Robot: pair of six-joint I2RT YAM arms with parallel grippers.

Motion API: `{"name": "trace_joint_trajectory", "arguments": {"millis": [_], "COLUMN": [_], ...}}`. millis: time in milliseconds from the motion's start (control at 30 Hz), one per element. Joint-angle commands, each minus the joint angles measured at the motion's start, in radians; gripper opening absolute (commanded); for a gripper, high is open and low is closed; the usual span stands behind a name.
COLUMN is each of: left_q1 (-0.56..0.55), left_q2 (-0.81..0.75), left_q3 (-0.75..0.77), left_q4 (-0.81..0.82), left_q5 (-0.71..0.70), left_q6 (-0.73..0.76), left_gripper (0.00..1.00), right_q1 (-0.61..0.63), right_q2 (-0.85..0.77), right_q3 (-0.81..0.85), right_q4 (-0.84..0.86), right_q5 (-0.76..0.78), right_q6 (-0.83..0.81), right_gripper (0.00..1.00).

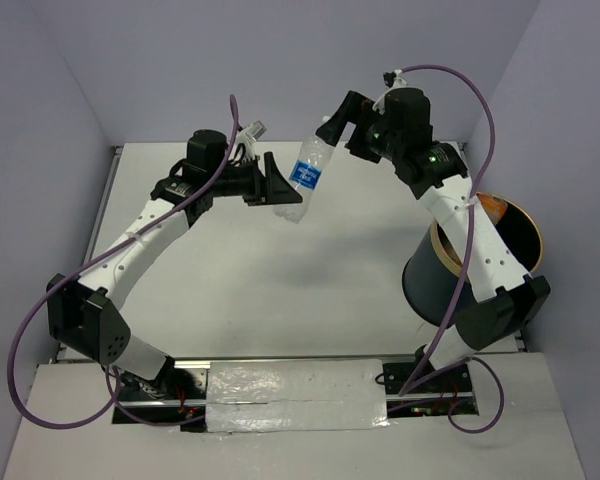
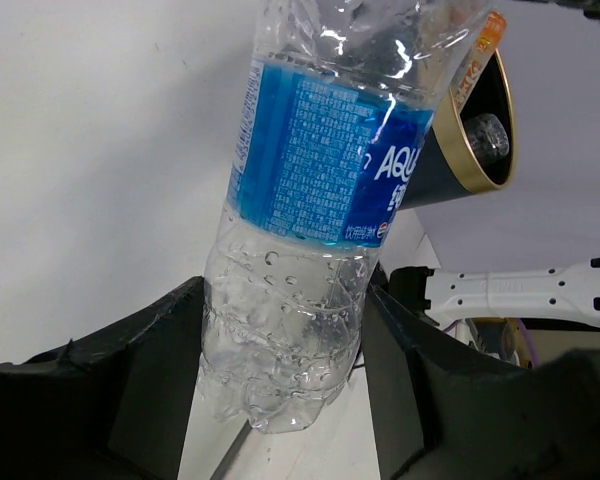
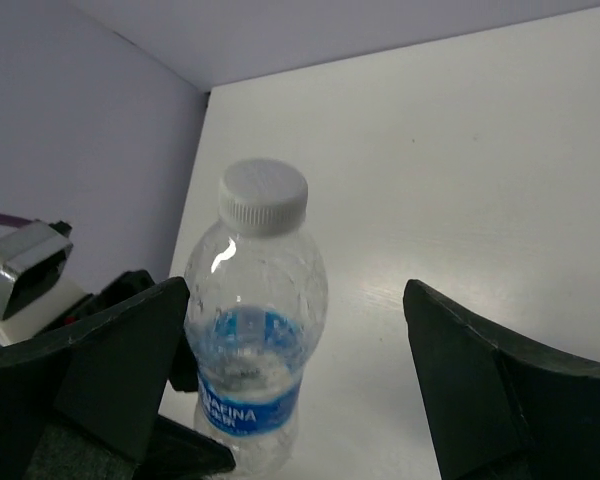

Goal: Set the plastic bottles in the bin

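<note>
The left gripper point(image 2: 280, 335) clamps the base of the blue-labelled bottle point(image 1: 306, 178), held tilted above the table point(image 1: 280, 290), with its cap point(image 3: 263, 195) toward 1 o'clock. The right gripper point(image 1: 332, 126) straddles the cap, jaws spread, with a wide gap on one side. The bin point(image 1: 428, 280) sits at 4 o'clock by the table's right edge, well apart from the bottle.

Soft, even light fills my top view; shadows on the table point(image 1: 280, 300) near the blue-labelled bottle point(image 1: 305, 178) are faint. At my left wrist, white glare streaks the bottle above its label, the bin point(image 2: 430, 182) behind it is soft, and my left gripper's fingers point(image 2: 130, 380) beside it are dark and blurred.
</note>
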State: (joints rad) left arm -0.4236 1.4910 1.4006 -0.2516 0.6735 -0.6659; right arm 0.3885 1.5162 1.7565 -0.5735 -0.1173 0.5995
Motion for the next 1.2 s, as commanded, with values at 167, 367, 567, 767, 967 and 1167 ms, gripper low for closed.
{"name": "trace_joint_trajectory", "arguments": {"millis": [167, 367, 567, 767, 967, 1167], "left_q1": [-0.032, -0.033, -0.033, -0.033, -0.023, 0.037], "left_q2": [0.014, 0.008, 0.017, 0.026, -0.029, -0.087], "left_q3": [0.035, 0.035, 0.041, 0.152, 0.273, 0.285], "left_q4": [0.048, 0.028, -0.014, -0.161, -0.276, -0.273], "left_q5": [0.034, 0.020, -0.011, -0.113, -0.253, -0.275], "left_q6": [0.008, 0.025, 0.043, 0.124, 0.198, 0.183], "left_gripper": [0.57, 0.57, 0.95, 0.99, 0.99, 0.99], "right_q1": [0.001, 0.000, 0.000, 0.003, 0.004, 0.003], "right_q2": [0.062, 0.095, 0.050, -0.086, -0.270, -0.517], "right_q3": [0.054, 0.072, 0.054, 0.017, 0.014, -0.133], "right_q4": [0.119, 0.126, 0.090, 0.002, -0.086, 0.085], "right_q5": [-0.012, -0.004, 0.056, 0.342, 0.758, 1.173], "right_q6": [0.071, 0.083, 0.063, -0.020, -0.168, -0.486], "right_gripper": [0.92, 0.46, 0.00, 0.00, 0.00, 0.00]}}
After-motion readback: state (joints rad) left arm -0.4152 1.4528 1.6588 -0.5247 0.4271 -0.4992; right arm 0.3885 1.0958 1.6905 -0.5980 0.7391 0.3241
